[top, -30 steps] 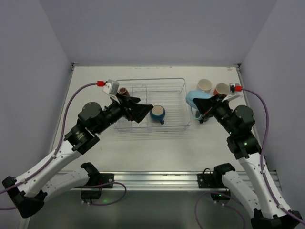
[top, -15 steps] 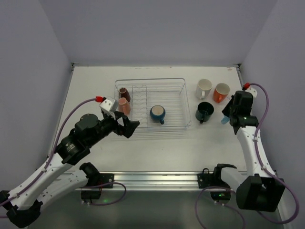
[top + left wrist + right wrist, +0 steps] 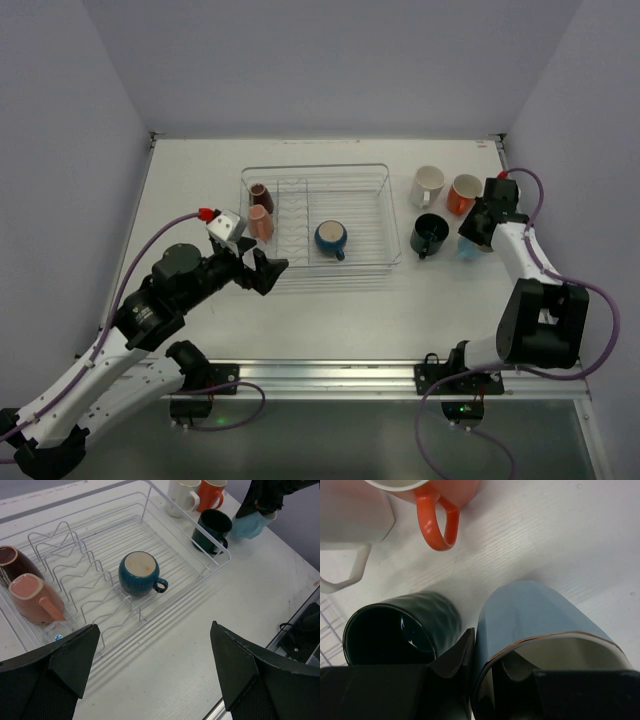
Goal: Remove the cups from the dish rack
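**Blue mug out**

From above, we have moved the light blue mug [image 3: 468, 250] beside the teal mug [image 3: 429, 235]. Left wrist: left pincer [image 3: 154, 630] spread wide, three cups [image 3: 139, 572] in the dish rack [image 3: 105, 537]. Right wrist: right pincer [image 3: 485, 662] pinches its wall.

Bright even light, soft faint shadows, left claw [image 3: 156, 652] blurred in foreground

Navy mug [image 3: 331, 238] upside down in dish rack [image 3: 315, 167], pinkish cup [image 3: 261, 222] tipped
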`<act>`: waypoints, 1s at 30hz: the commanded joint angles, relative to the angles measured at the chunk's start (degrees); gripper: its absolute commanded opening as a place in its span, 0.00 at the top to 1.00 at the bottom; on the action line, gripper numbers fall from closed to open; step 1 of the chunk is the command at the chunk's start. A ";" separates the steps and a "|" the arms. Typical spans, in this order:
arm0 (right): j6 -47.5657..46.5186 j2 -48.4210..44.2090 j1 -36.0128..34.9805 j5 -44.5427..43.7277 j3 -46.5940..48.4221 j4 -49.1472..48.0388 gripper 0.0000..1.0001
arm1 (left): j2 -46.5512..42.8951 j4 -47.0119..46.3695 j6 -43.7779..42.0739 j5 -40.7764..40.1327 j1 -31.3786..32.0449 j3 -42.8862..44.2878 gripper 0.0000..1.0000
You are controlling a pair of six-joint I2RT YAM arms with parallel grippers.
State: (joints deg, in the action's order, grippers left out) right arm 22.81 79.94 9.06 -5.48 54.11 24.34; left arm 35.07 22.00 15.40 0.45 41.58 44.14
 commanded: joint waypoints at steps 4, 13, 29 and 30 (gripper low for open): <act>-1.54 5.57 0.26 2.31 5.66 -5.17 0.98 | -0.27 1.03 -1.69 2.45 -0.45 -0.28 0.00; 0.31 4.97 0.26 2.49 4.69 -5.88 0.57 | 2.02 1.12 -1.69 2.54 -0.98 -0.19 0.00; 8.65 -27.12 -2.12 9.87 -11.02 -15.36 0.04 | 15.46 -3.28 6.49 2.89 -0.80 6.04 0.00; 9.27 -31.47 -2.29 12.48 -12.61 -18.42 0.04 | 16.77 -5.19 7.62 2.89 -0.54 6.48 0.00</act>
State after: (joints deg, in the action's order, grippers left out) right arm 28.77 54.00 7.11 2.26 45.67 12.12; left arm 49.36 21.19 19.03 1.37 40.91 46.92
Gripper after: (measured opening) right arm 0.956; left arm 0.997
